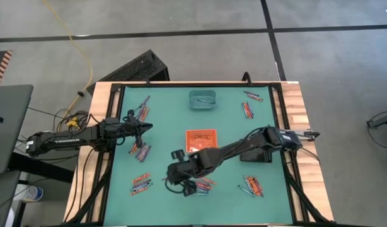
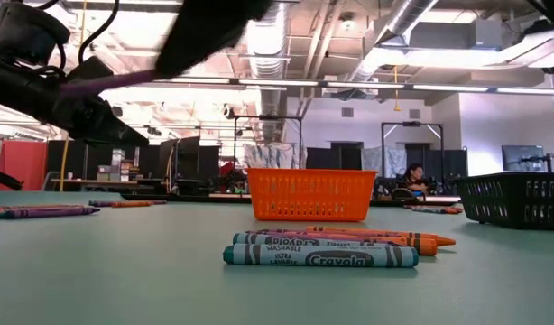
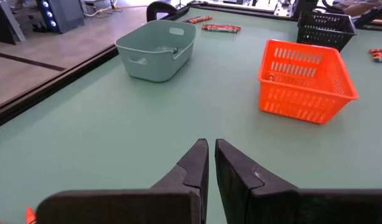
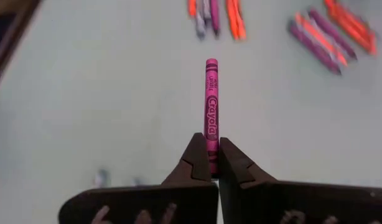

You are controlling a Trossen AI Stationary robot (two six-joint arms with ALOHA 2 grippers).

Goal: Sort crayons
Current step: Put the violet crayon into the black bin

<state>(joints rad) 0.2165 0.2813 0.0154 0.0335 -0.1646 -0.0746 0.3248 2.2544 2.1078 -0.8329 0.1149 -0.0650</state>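
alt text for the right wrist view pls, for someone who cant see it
The right tool is shut on a pink crayon that sticks straight out past its two dark fingers, above the pale green table. Further off, blurred loose crayons in orange-red and purple lie in small groups on the table.

"Crayola" runs along the pink crayon point(image 4: 211, 109) pinched in the right gripper point(image 4: 208, 163), and on the teal-wrapped crayon point(image 2: 320, 256), beside "ULTRA WASHABLE".
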